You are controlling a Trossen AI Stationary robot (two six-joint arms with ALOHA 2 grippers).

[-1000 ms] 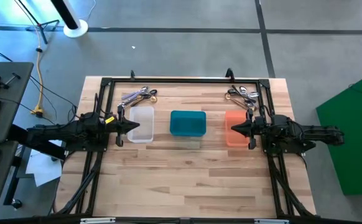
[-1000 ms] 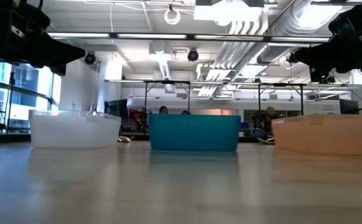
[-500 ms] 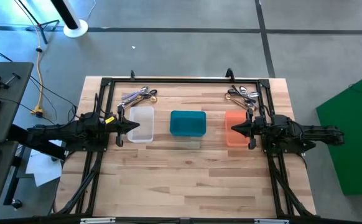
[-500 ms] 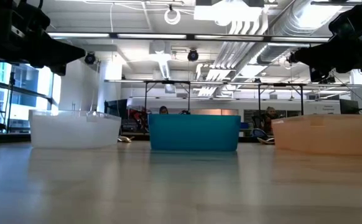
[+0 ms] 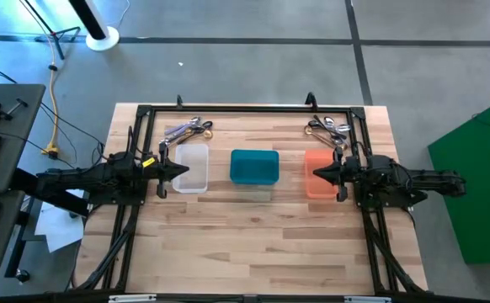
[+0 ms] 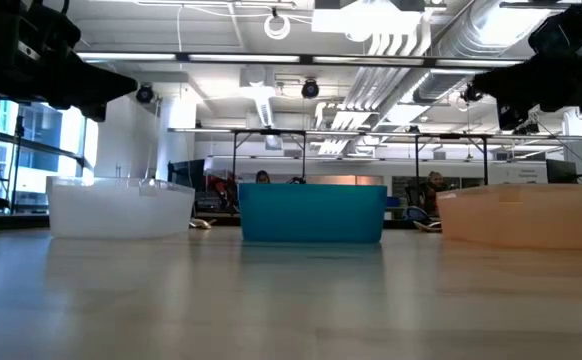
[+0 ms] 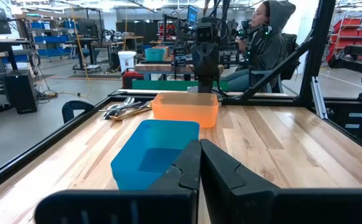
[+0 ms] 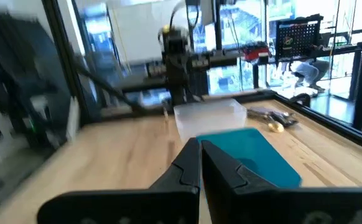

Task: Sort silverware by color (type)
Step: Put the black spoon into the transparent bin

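The silverware lies in two piles on the table's far side: one at the far left (image 5: 190, 129), also in the right wrist view (image 8: 273, 118), and one at the far right (image 5: 329, 128), also in the left wrist view (image 7: 125, 109). My left gripper (image 5: 182, 171) hovers level over the left end of a clear bin (image 5: 193, 164), fingers shut and bare (image 7: 199, 155). My right gripper (image 5: 316, 174) hovers level over the right end of an orange bin (image 5: 319, 160), also shut on nothing (image 8: 199, 155). The two grippers point toward each other.
A teal bin (image 5: 254, 167) stands mid-table between the clear and orange bins. A black frame (image 5: 245, 108) runs around the table's far and side edges. Bare wood lies on the near half. A person (image 7: 265, 37) sits beyond the table's right side.
In the low view, my right gripper's outline has shifted a little, as if turned at the wrist. It stays in place and shut. The silverware and bins have not moved.
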